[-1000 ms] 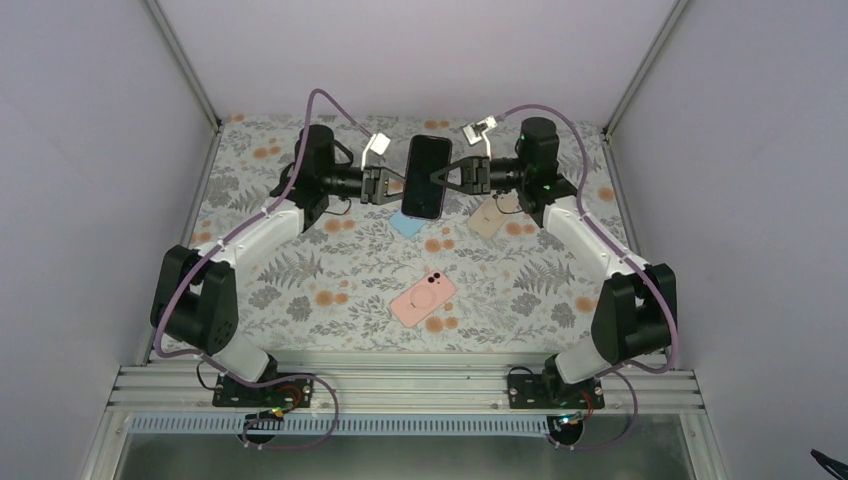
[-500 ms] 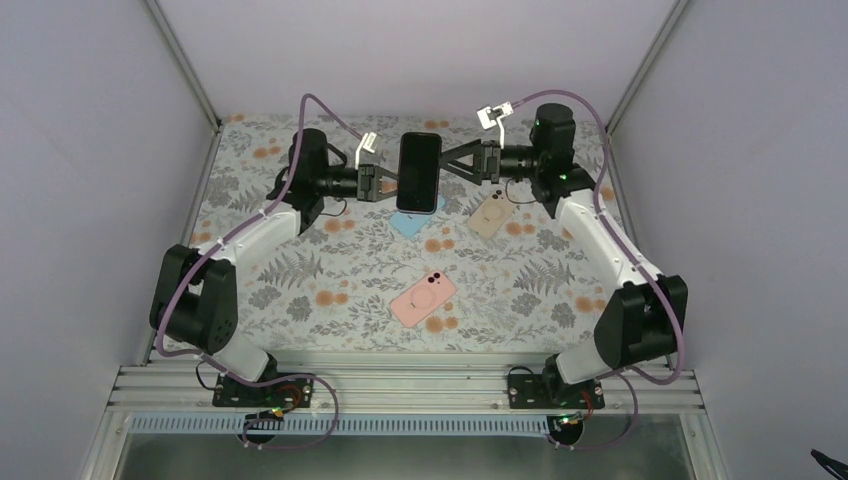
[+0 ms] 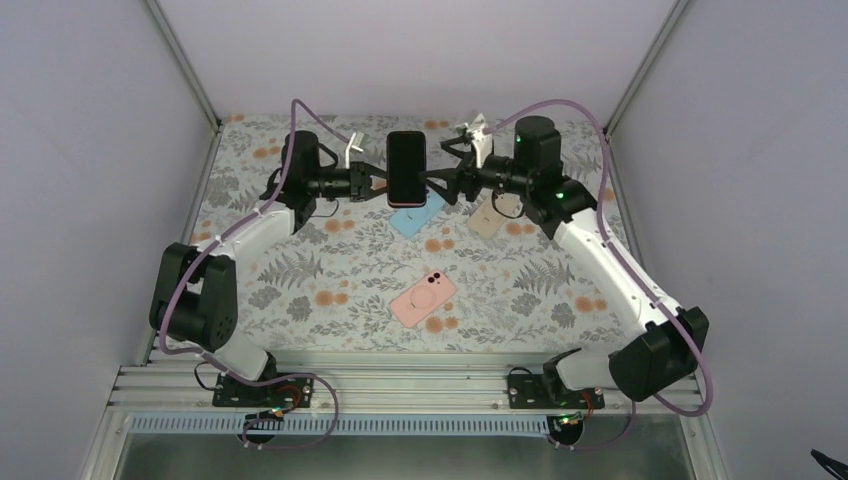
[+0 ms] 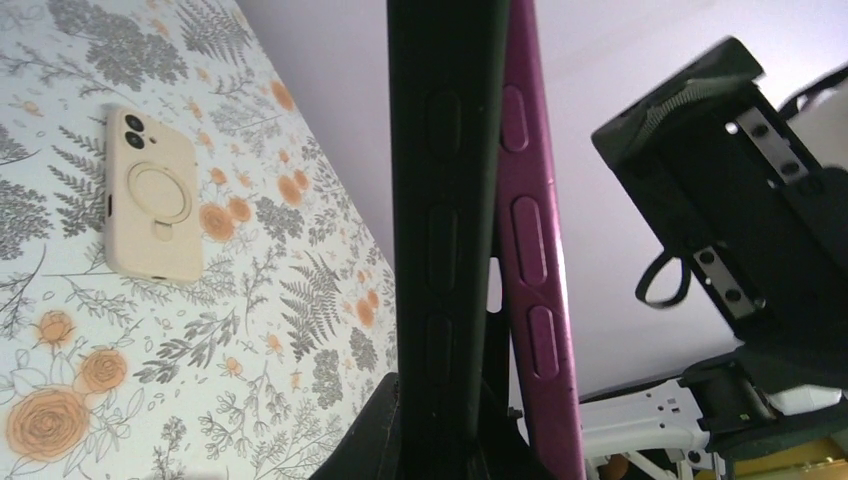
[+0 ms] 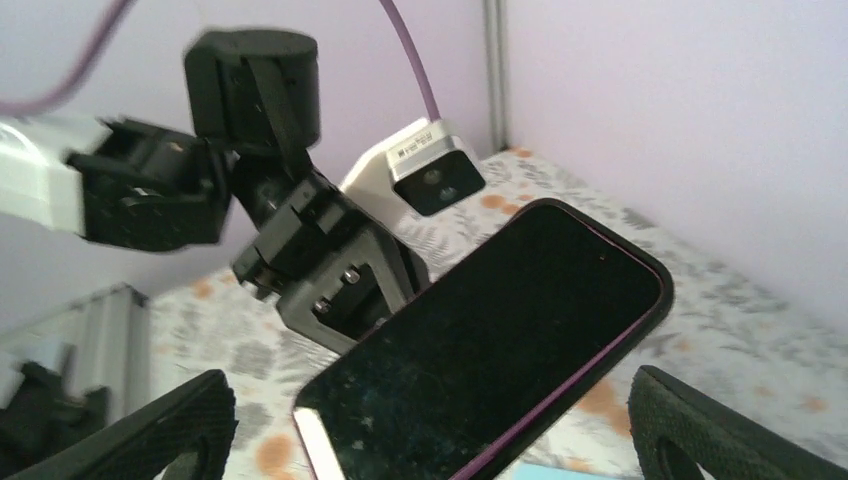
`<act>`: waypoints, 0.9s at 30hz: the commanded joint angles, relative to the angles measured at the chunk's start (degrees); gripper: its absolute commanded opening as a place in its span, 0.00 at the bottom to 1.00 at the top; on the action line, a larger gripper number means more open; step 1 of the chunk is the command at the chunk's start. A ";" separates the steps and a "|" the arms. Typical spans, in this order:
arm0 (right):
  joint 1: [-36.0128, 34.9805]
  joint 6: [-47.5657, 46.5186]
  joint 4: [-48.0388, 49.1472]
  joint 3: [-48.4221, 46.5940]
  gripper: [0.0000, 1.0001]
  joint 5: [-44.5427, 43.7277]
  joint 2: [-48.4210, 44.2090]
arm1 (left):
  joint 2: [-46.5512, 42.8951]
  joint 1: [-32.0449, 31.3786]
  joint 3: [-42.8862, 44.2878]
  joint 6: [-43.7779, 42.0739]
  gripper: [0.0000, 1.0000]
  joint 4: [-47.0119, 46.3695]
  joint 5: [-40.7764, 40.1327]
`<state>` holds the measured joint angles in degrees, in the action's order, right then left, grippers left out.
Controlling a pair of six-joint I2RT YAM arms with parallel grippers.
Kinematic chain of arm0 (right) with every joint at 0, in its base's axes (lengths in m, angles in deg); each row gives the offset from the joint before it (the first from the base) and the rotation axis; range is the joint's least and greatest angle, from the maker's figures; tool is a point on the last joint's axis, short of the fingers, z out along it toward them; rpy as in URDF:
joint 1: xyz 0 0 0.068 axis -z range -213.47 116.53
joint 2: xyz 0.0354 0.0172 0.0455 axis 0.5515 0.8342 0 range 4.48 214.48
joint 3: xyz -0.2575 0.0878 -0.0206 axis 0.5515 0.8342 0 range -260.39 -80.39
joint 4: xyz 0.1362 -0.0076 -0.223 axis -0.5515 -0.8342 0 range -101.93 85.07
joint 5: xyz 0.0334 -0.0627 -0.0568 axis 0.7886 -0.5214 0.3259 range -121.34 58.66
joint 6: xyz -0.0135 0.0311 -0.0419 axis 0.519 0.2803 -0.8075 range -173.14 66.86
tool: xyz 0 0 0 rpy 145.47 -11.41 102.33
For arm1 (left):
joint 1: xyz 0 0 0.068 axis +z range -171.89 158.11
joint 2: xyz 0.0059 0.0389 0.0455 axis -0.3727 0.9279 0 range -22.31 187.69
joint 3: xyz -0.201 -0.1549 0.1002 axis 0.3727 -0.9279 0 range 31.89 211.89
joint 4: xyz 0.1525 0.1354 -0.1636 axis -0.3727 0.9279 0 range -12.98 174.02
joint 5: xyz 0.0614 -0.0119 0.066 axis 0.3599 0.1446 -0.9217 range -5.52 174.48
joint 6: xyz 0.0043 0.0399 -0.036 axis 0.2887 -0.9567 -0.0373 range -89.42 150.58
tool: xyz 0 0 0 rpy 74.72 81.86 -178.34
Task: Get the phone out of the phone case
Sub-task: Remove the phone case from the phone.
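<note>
The top external camera sits high above and behind the arm bases (image 3: 260,385), looking down and toward the far wall (image 3: 420,50) over the whole flowered desk (image 3: 330,270). The left wrist camera looks rightward, very close along the edge of the phone (image 3: 406,168), past it to the right end effector (image 3: 432,178). The right wrist camera faces left, close on the phone's screen, with the left end effector (image 3: 380,185) behind it. All three views share the phone at the far middle.
</note>
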<state>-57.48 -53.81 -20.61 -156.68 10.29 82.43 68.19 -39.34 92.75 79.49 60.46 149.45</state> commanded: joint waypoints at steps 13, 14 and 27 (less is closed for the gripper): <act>-16.33 -26.54 2.66 9.16 0.83 -32.33 -1.68 | 0.91 1.63 1.15 0.50 0.02 3.38 -1.12; -16.94 -27.05 2.72 9.33 0.83 -32.70 -1.55 | 0.91 1.71 1.06 0.57 0.02 3.44 -1.28; -22.55 -33.33 7.60 11.53 0.79 -44.91 0.97 | 1.54 1.81 1.55 0.67 0.02 4.78 -1.95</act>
<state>-78.94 -83.99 -16.94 -146.43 -28.48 82.81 69.68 -38.00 92.75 79.77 66.71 146.89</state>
